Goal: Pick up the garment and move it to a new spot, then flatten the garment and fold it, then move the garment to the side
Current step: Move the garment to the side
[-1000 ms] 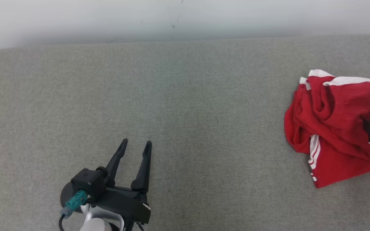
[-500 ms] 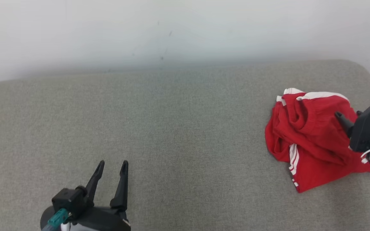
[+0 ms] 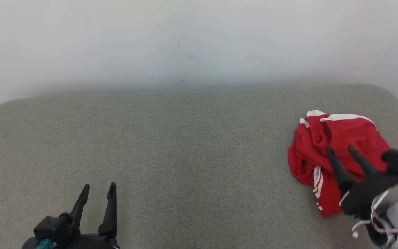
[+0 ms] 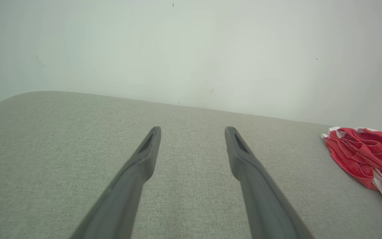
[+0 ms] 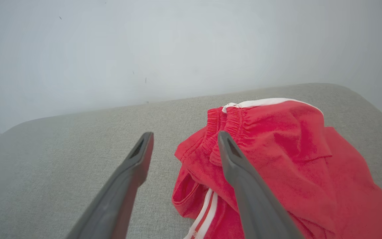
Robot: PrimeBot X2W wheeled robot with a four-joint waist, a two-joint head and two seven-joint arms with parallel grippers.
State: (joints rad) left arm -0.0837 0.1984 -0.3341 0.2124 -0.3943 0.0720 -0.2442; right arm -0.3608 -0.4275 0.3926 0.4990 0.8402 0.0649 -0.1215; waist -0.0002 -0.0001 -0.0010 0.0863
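Spanning the head view: grey fabric cushion (image 3: 185,145), rounded far corners, backed by a plain pale wall (image 3: 199,41).

Garment (image 3: 344,136): red shorts, crumpled in a loose heap. It lies at the right end of the cushion, nearer the far right corner, and is well apart from the left end.

Right gripper (image 3: 340,148): released, jaws spread wide. It comes in from the near right, fingers pointing toward the far edge, tips over the near-left part of the heap. In the right wrist view the right-hand finger crosses the gathered elastic waistband. The other finger is over bare cushion just beside the garment's left fold, so that fold lies between the two. Cannot tell whether either fingertip touches the cloth.

Left gripper (image 3: 99,185): released, jaws apart. It is at the near left of the cushion over bare fabric, well apart from the garment.

White trim (image 3: 344,117): runs along the garment's far edge.

White side stripes (image 3: 317,176): on the near-left flank of the heap, just left of the right gripper's fingers.
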